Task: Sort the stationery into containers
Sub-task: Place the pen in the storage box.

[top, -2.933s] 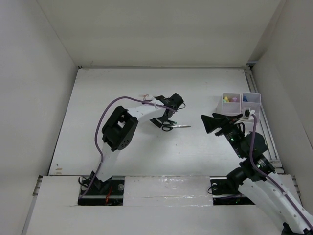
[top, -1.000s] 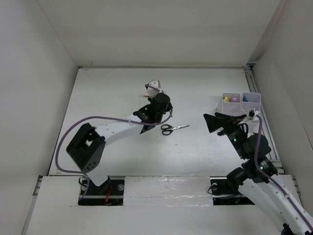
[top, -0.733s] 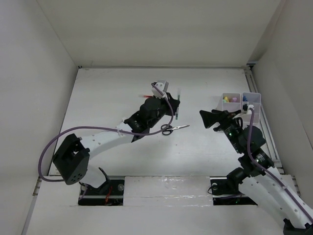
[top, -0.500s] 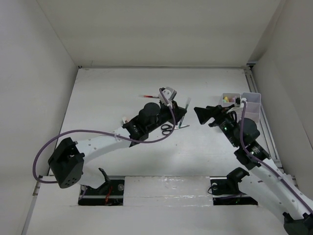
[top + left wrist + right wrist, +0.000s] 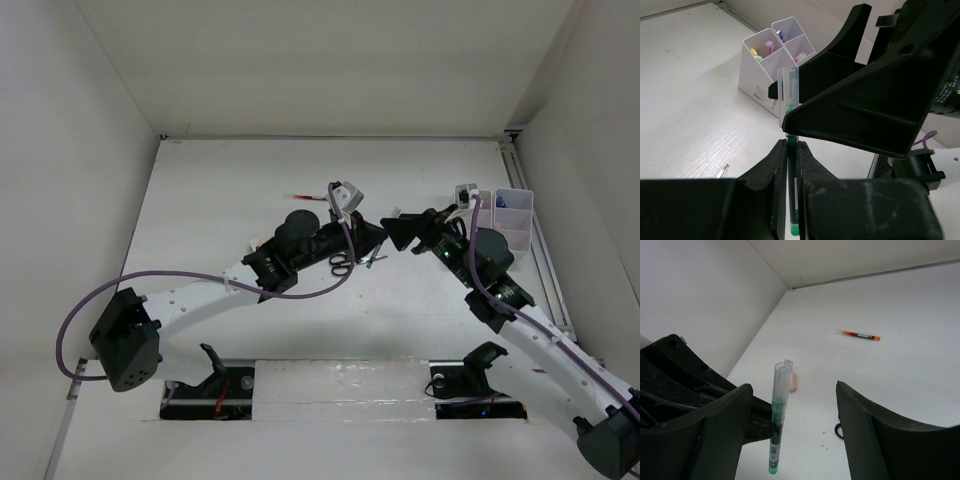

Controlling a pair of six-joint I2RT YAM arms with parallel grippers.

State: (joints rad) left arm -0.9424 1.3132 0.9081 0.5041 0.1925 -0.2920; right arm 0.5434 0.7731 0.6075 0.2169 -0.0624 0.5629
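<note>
Right wrist view is showing a handover being set up. Left gripper (image 5: 791, 150) is clamping the green pen (image 5: 778, 415) by its lower barrel and standing it upright, clear cap on top. I'm reading that as an offer, since the bins (image 5: 771, 50) are sitting at the far right of the table (image 5: 230, 180), on the other arm's side.

Right gripper (image 5: 793, 395) is gaping wide and holding nothing; its fingers are straddling the pen, one on each side. Pen is sitting off-centre: close to the finger on the left of the wrist picture, well apart from the other. I can't tell whether it is touching that near pad.

Upright pose is leaving the upper barrel free above the left jaws, so there is room to pinch there.

Scissors (image 5: 340, 266), red pen (image 5: 857, 334) and eraser (image 5: 794, 382) are lying loose on the table, none in a bin.

Judgement: right jaws need to be pinching the barrel before the left lets go — otherwise the pen drops.
</note>
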